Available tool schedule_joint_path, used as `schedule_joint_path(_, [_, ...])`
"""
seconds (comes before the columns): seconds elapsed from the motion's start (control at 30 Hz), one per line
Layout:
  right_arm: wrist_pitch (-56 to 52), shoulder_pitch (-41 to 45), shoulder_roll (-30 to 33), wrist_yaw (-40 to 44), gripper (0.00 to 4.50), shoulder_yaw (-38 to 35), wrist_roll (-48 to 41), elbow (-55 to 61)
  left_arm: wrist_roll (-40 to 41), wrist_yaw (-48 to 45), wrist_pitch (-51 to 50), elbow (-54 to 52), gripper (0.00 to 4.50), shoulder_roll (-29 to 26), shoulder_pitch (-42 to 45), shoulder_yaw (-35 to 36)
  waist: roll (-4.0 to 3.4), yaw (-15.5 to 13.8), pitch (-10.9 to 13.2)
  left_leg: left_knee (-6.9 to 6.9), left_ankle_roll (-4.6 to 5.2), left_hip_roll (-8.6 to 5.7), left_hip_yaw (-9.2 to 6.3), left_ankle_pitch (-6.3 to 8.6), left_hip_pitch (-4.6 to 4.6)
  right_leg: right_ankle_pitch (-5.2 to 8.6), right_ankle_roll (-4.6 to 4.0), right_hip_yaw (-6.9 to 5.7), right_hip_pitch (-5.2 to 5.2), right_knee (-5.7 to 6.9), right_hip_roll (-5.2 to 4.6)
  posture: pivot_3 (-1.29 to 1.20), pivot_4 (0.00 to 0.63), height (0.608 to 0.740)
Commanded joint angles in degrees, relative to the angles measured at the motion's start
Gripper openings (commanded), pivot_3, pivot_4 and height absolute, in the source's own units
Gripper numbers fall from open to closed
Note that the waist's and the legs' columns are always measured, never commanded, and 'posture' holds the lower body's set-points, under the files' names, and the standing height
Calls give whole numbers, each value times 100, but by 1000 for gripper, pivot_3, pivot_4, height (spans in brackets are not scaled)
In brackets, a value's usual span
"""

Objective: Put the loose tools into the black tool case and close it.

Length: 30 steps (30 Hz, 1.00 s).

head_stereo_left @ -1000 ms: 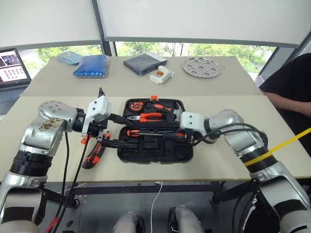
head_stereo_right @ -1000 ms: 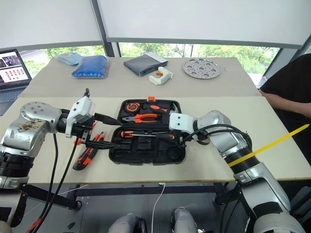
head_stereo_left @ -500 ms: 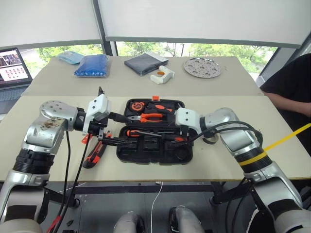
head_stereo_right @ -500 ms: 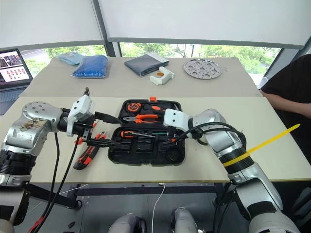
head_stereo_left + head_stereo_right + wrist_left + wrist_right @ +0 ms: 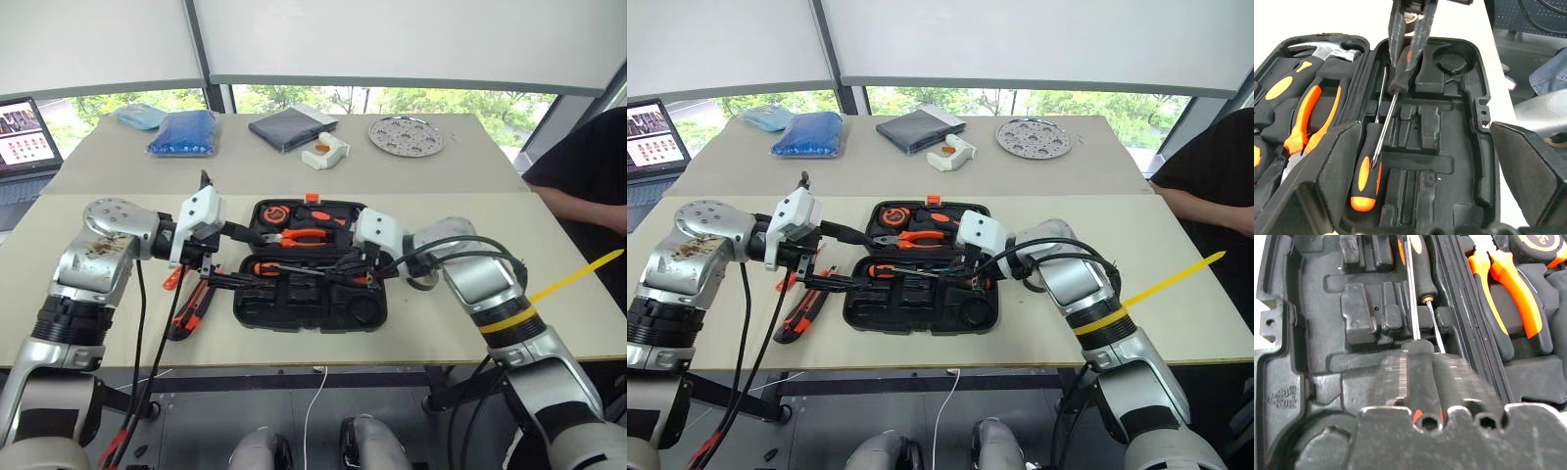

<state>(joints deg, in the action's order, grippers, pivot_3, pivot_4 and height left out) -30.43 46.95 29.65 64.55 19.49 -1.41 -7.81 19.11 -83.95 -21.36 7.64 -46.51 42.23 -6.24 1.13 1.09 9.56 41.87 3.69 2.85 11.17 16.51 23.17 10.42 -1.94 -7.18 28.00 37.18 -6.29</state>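
While the case (image 5: 374, 315) lies open in the middle of the table (image 5: 441, 338), the packing looks roughly half done; the lid half, on the far side, carries one tape measure (image 5: 272, 212), one pliers (image 5: 304, 235) and one hammer (image 5: 1327, 51), each seated in its slot; the near half takes the loose tools.

One screwdriver (image 5: 1365, 182) lies in the far slot of that near half, handle to the left; a second screwdriver (image 5: 1399, 78) is pinched by its dark handle in the right gripper (image 5: 1408, 49), fingers pressed together on it, its shaft slanting down across the first one; it reads as being set down, not yet seated.

The left gripper (image 5: 250, 261) hangs at the left edge of the case, fingers spread wide, holding nothing.

Outside the case, on the table just left of it, lies one knife (image 5: 191, 315); just beyond it a slim red tool (image 5: 171, 281), probably the red screwdriver, shows partly behind the left arm; a small ring (image 5: 423, 281) behind the right arm, to the right of the case, may be the tape roll, though I cannot tell for sure.

By my count: two screwdrivers in or over the case; three loose tools left to load; then the lid to fold over and latch.
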Motion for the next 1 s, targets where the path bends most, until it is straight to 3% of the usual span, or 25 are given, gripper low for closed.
schedule_joint_path(0.03, [57,226,-129,-206,26,-194,-63,-198,-17,2,62,-44,4500,-31,163,44,0,2,0,0,0,0,0,0,0,0,0,0,0,0,0,0,150,718])
schedule_joint_path(1.0, [3,-29,-187,-292,26,53,34,-7,-200,-37,281,160,4500,79,252,-79,0,10,0,0,0,0,1,0,1,0,0,0,2,2,0,0,150,718])
